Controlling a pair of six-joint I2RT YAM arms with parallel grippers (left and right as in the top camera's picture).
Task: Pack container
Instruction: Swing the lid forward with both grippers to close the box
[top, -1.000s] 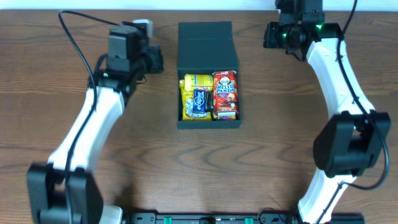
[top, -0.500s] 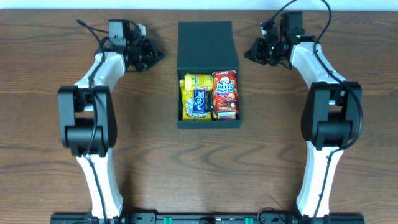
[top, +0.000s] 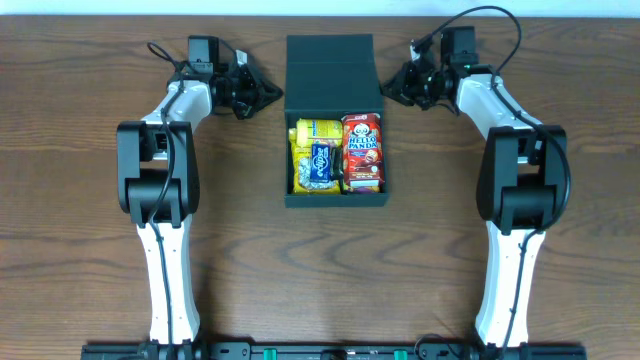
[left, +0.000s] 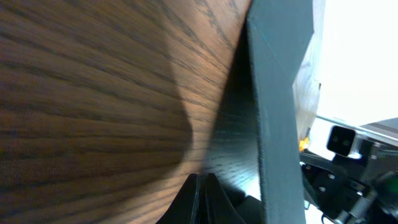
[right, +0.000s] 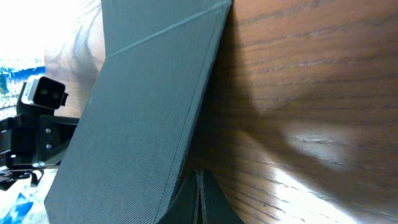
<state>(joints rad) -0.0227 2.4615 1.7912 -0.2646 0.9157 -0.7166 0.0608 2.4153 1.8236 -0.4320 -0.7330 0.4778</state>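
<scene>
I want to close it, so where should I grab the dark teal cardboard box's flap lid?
Probably pinch the dark teal flap lid at its far free edge, from either side: it is a thin panel hinged along the snack-filled compartment.

Over 1 second both arms have swung in toward the container (top: 333, 70). The left gripper (top: 262, 95) now sits just beside its lid at 10 o'clock, and the right gripper (top: 393, 88) at 2 o'clock.
</scene>
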